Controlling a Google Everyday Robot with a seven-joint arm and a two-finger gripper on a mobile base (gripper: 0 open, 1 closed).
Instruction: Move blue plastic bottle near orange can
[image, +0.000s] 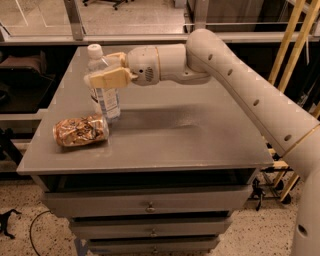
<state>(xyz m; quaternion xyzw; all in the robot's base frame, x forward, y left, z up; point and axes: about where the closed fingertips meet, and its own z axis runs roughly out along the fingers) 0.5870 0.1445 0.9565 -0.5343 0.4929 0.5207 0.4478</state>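
Gripper (102, 69) opening around bottle (108, 102) — can (80, 131) beside, near edge

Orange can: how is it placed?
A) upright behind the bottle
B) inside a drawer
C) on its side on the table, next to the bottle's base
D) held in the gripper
C: the orange can lies on its side on the table by the base of the upright blue plastic bottle, while the gripper is opening around the bottle higher up.
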